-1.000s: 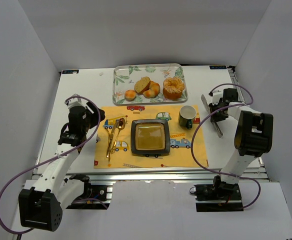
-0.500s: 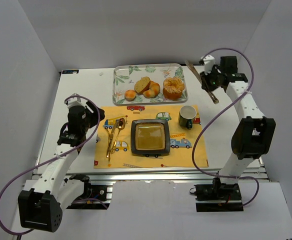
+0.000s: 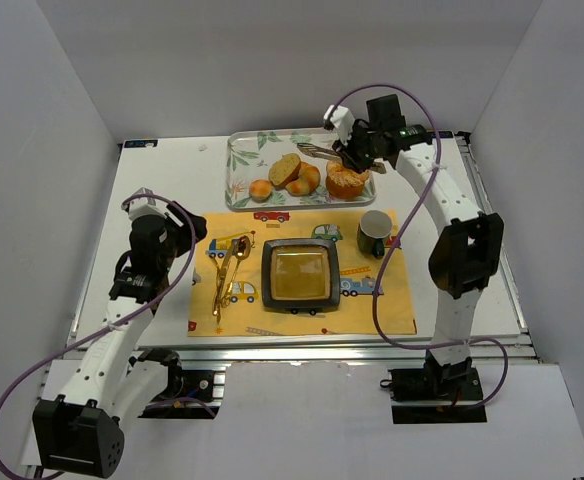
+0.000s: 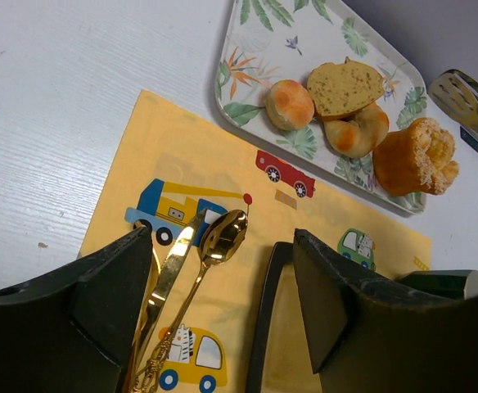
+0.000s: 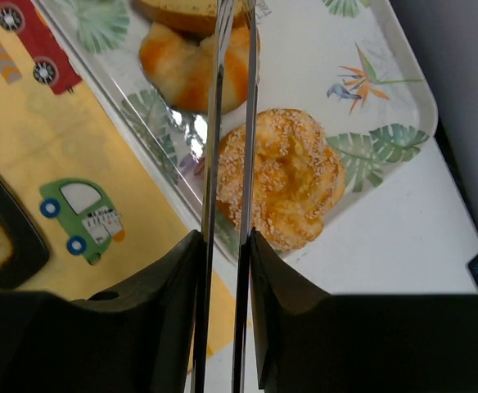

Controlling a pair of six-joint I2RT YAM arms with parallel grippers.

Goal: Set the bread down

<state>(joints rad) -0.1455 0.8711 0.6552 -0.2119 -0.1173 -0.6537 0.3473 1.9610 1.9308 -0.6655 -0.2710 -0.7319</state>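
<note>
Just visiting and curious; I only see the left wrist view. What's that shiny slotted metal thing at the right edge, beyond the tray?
Observer: Those are tongs, clamped in the right gripper, reaching over the tray.
Operator: Holding the bread?
Observer: No; from above, the bread lies free on the tray, close by the tongs' tips.
Operator: And the black-edged thing low in my view?
Observer: A square plate on the placemat, green mug to its right.
</note>
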